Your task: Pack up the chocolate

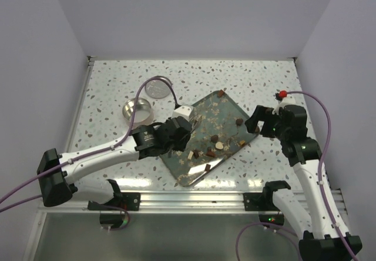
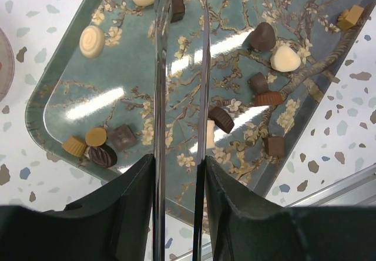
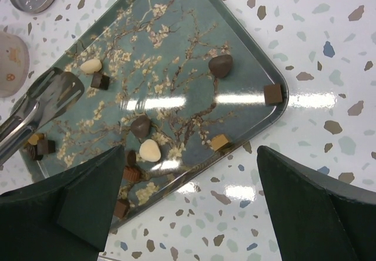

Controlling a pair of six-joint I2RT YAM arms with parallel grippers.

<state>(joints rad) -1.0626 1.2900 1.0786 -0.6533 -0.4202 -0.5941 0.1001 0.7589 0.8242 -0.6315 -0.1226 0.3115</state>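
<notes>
A round metal tin [image 1: 137, 109] stands on the speckled table [image 1: 117, 79], just left of the flowered tray [image 2: 59, 105]. Its flat lid [image 1: 157, 88] lies apart from it, farther back. A purple cable [image 1: 143, 93] from the left arm arcs over the tin. What the tin holds cannot be made out.

The chocolate [image 2: 92, 41] lies loose and scattered on the tray. A cream round sits alone toward the left. A tan and dark cluster [image 2: 103, 146] is bunched at the near left corner. A dark heart [image 2: 262, 36] and a cream heart [image 2: 285, 58] lie side by side on the right. A tan square [image 2: 351, 17] rests at the far right rim.

The left gripper [image 2: 179, 167] is clenched on thin metal tweezers [image 2: 160, 96], whose two blades reach out over the middle of the tray, slightly apart. A dark cup-shaped piece [image 2: 221, 119] lies against the right blade, and a cream piece is half hidden behind it.

The right gripper [image 3: 188, 167] hangs over the tray's right edge, its fingers spread wide and holding nothing.
</notes>
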